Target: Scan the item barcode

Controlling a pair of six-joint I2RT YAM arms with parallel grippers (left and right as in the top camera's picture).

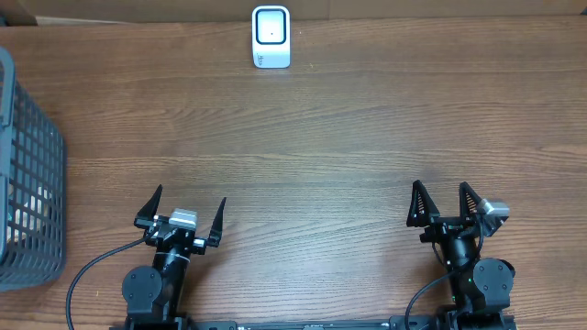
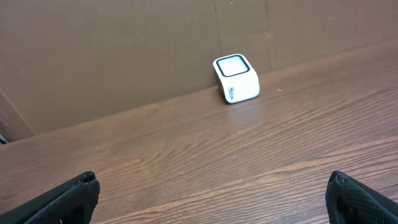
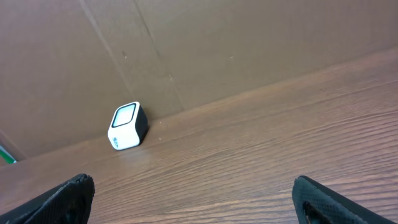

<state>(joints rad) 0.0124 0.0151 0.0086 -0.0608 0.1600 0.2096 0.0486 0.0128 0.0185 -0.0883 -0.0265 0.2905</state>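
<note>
- A white barcode scanner (image 1: 271, 37) stands at the far edge of the wooden table (image 1: 367, 137), its window facing up.
- A grey mesh basket (image 1: 37, 156) sits at the left edge, with something pale inside that cannot be made out.
- The left gripper (image 1: 190, 196) and the right gripper (image 1: 440, 185) rest near the front edge, well apart, jaws spread wide and holding nothing.
</note>
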